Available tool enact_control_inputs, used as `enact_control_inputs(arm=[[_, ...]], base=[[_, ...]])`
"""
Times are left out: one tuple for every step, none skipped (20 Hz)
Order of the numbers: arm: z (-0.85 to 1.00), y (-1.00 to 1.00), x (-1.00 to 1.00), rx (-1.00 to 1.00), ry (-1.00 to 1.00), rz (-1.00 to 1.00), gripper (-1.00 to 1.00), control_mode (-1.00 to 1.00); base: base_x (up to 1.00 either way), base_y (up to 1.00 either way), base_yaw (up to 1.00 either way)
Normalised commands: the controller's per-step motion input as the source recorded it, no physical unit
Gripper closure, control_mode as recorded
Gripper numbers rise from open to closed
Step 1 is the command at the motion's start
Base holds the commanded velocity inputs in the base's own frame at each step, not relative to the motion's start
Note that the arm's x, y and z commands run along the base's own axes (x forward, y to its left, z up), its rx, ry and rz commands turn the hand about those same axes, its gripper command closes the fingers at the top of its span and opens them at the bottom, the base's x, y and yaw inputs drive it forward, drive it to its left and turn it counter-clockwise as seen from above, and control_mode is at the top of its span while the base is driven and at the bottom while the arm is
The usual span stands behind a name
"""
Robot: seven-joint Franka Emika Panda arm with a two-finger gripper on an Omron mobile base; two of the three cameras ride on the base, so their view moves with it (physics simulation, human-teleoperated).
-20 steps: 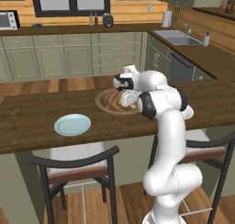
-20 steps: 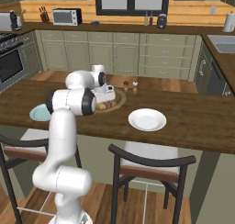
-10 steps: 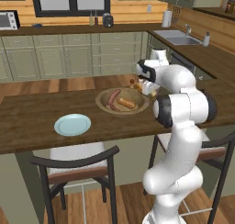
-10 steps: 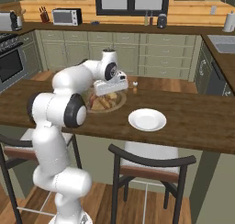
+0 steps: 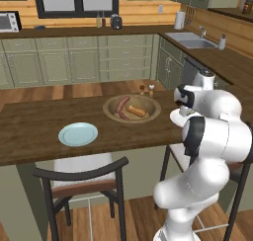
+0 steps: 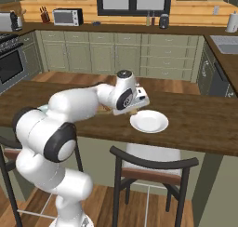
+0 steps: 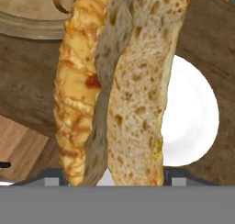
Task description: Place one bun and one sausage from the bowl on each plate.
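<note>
Clearly the gripper [image 6: 136, 105] is clamped on a bun [image 7: 124, 81], whose long axis runs across the fingers. Beyond and a little to one side of the bun lies the white plate [image 7: 197, 122], seemingly just below it. One bun and two sausages [image 5: 121, 105] remain in the bowl [image 5: 150, 103].

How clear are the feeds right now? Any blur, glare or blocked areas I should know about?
Hand view: the bun sits so close that its texture is coarse and it hides much of the white plate. Left base view: sharp and evenly lit, bowl clear. Right base view: no glare, but the arm covers the bowl.
</note>
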Motion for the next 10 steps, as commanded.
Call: enact_control_inputs(arm=[[-0.21, -1.00, 0.03, 0.00, 0.11, -0.15, 1.00, -1.00], [-0.13, 0.00, 0.27, -0.06, 0.22, -0.01, 1.00, -1.00], [-0.08, 0.00, 0.09, -0.03, 0.05, 0.00, 1.00, -1.00], [-0.12, -0.32, 0.70, 0.00, 0.00, 0.00, 1.00, -1.00], [-0.26, -0.68, 0.77, 0.00, 0.00, -0.07, 1.00, -1.00], [-0.35, -0.74, 0.75, 0.00, -0.04, -0.07, 1.00, -1.00], [-0.41, -0.67, 0.69, 0.00, -0.08, -0.04, 1.00, -1.00], [-0.40, -0.70, 0.74, 0.00, -0.07, -0.01, 1.00, -1.00], [-0.40, -0.73, 0.75, 0.00, -0.01, 0.00, 1.00, -1.00], [-0.41, -0.71, 0.80, 0.00, 0.00, 0.00, 1.00, -1.00]], base=[[0.00, 0.00, 0.00], [0.00, 0.00, 0.00], [0.00, 0.00, 0.00], [0.00, 0.00, 0.00], [0.00, 0.00, 0.00], [0.00, 0.00, 0.00], [0.00, 0.00, 0.00], [0.00, 0.00, 0.00], [0.00, 0.00, 0.00], [0.00, 0.00, 0.00]])
